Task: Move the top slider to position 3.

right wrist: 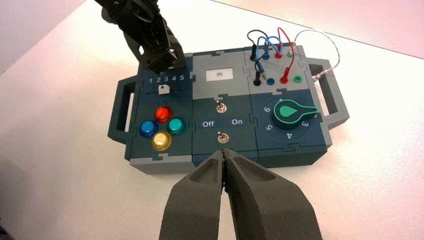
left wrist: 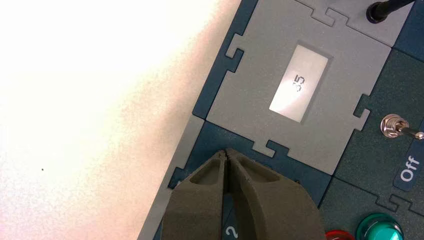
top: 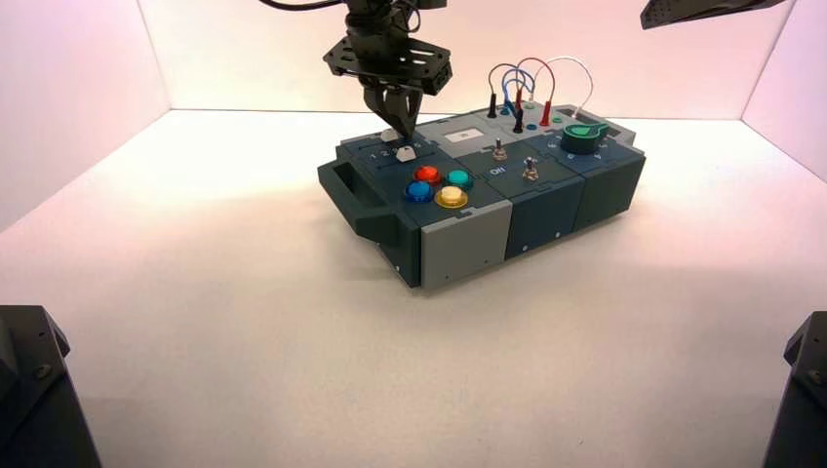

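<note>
The top slider's white knob [top: 390, 135] sits in the track by the far rim of the dark slider panel, right against the tips of my left gripper [top: 401, 130]. That gripper is shut, pointing down at the panel [left wrist: 227, 152]; the printed 2 [left wrist: 230, 232] shows between its fingers. In the right wrist view the left gripper [right wrist: 167, 59] hides the top slider. The row 1 to 5 is readable there, with the digit 3 [right wrist: 166, 78] in the middle. The other white knob [right wrist: 163, 89] stands below the 2 and 3. My right gripper [right wrist: 226, 155] is shut and empty, held off the box's front.
Four round buttons [right wrist: 161, 127] lie near the lower slider. A small display [right wrist: 219, 74] reads 35. Two toggle switches [right wrist: 220, 108] flank the Off/On label. A green knob [right wrist: 287, 114] and plugged wires [right wrist: 272, 47] fill the box's right part. Handles [top: 351, 190] stick out at both ends.
</note>
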Robot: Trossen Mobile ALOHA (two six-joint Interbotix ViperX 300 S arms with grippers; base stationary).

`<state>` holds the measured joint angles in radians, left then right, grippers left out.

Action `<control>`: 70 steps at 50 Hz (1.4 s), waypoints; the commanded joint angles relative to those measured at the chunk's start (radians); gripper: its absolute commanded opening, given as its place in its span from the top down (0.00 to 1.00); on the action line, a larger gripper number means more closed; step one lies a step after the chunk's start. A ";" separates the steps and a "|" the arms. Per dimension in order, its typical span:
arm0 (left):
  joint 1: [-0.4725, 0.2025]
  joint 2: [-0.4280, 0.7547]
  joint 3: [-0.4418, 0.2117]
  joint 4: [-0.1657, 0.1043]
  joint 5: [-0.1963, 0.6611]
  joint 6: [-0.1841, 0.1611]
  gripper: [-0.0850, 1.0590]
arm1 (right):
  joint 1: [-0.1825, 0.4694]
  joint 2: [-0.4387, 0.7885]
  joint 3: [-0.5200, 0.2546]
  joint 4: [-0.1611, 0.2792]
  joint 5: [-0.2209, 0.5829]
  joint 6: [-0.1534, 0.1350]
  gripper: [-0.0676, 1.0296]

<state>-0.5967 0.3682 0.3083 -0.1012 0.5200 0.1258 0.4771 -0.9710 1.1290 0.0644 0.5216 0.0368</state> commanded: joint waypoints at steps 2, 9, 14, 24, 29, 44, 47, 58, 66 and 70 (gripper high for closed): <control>0.003 -0.055 -0.008 0.002 -0.003 0.006 0.95 | 0.002 0.005 -0.023 -0.002 -0.006 0.000 0.96; 0.003 -0.057 -0.008 0.002 -0.005 0.006 0.95 | 0.002 0.005 -0.023 -0.002 -0.006 0.000 0.96; 0.003 -0.057 -0.006 0.002 -0.003 0.006 0.95 | 0.002 0.005 -0.023 -0.002 -0.006 0.000 0.96; 0.003 -0.057 0.000 0.002 -0.003 0.006 0.95 | 0.002 0.005 -0.023 -0.002 -0.006 0.000 0.96; 0.003 -0.058 0.003 0.002 -0.003 0.006 0.95 | 0.002 0.005 -0.023 -0.002 -0.006 0.000 0.96; 0.003 -0.058 -0.003 0.002 -0.003 0.006 0.95 | 0.002 0.005 -0.023 -0.002 -0.006 -0.002 0.96; 0.003 -0.060 -0.009 0.002 -0.003 0.006 0.95 | 0.002 0.005 -0.023 -0.002 -0.006 0.000 0.96; 0.000 -0.060 -0.051 0.002 0.026 0.006 0.95 | 0.002 0.005 -0.023 -0.002 -0.005 0.000 0.96; -0.012 -0.063 -0.091 0.002 0.060 0.006 0.95 | 0.002 0.005 -0.023 -0.002 -0.003 0.000 0.96; -0.017 -0.071 -0.094 0.002 0.083 0.006 0.95 | 0.002 0.005 -0.023 -0.002 -0.003 0.000 0.96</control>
<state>-0.6044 0.3574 0.2424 -0.1012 0.5875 0.1273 0.4755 -0.9710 1.1290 0.0644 0.5231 0.0368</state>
